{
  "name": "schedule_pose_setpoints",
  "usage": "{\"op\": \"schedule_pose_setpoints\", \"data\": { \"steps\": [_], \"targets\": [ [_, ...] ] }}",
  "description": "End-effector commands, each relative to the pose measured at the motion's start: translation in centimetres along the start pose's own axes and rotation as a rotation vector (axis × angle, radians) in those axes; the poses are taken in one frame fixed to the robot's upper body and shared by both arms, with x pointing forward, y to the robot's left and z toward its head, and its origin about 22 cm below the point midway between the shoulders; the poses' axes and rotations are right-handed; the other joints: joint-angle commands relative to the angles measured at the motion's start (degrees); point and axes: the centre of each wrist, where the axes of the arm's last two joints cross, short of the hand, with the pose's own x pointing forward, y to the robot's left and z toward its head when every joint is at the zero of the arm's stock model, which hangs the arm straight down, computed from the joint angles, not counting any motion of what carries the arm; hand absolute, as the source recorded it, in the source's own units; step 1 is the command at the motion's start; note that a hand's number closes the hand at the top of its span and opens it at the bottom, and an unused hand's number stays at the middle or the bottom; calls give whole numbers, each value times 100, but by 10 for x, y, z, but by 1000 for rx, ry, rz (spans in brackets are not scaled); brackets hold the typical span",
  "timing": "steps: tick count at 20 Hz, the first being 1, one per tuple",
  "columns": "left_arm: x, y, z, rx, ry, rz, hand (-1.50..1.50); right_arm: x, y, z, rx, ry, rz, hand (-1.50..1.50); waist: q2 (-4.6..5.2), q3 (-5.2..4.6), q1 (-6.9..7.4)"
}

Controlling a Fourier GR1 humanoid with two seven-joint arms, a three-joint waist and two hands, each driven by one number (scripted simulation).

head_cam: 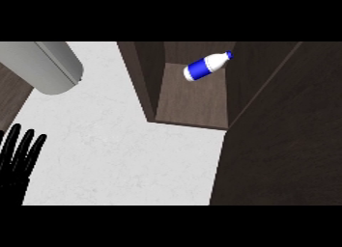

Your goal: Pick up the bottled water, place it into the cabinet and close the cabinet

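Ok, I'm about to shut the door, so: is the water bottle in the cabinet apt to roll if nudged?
Probably yes: the bottle looks to lie on its side on the cabinet shelf, and its round body would likely roll. It looks small, so probably light and easily shifted.

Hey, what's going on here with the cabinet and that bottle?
The water bottle lies tilted inside the open cabinet, with no hand on it. The cabinet door at the right is not yet closed. The robot's left hand rests open, fingers up, at the lower left edge beside the white counter. The right hand is out of view.
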Motion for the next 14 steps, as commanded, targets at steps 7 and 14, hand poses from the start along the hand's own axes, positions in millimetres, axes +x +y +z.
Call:
{"op": "schedule_pose_setpoints", "data": {
  "steps": [7,14],
  "targets": [
    [17,13,0,-76,3,15,-150,13,16,-27,231,-66,-49,150,131,-18,392],
    [22,17,1,-99,27,2,-150,16,2,-30,272,-28,76,150,173,-53,666]
  ]
}}
